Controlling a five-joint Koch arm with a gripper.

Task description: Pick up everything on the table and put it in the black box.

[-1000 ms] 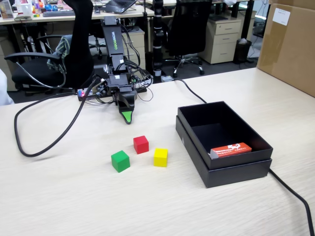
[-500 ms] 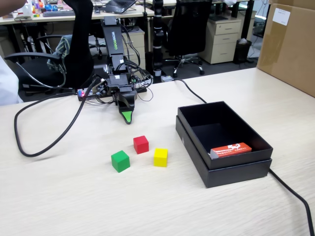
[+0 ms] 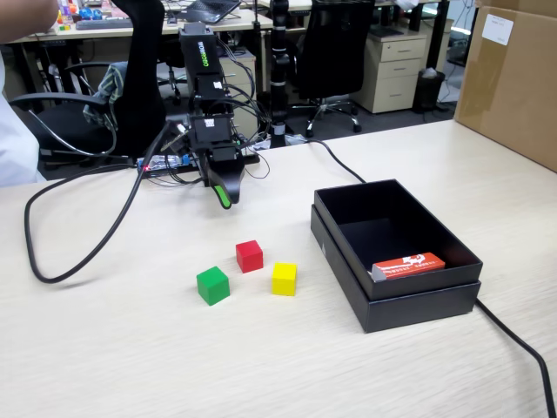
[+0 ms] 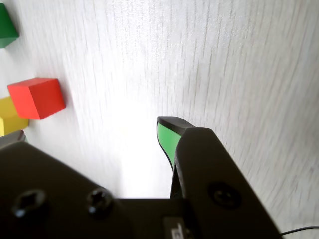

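Note:
Three small cubes lie together on the pale wood table [image 3: 130, 348]: a red cube [image 3: 249, 255] [image 4: 37, 97], a green cube [image 3: 212, 285] [image 4: 5, 30] and a yellow cube [image 3: 284, 278] [image 4: 10, 119]. To their right in the fixed view stands the black box [image 3: 422, 296]. My gripper [image 3: 224, 198] [image 4: 92, 133] hangs above the table behind the cubes, tilted toward them and touching nothing. It is open and empty: its green-padded finger [image 4: 167, 137] stands apart from the other jaw, with bare table showing between them.
A flat orange-red packet [image 3: 407, 264] lies inside the black box. A big brown cardboard box [image 3: 513, 78] stands at the right rear. Black cables [image 3: 52, 261] loop over the table's left side, and another cable [image 3: 522, 353] runs behind the box's right. Office chairs stand beyond the table.
The arm has lifted off its resting pose; the gripper rose from the tabletop and now tilts forward above it. The cubes and box have not moved.

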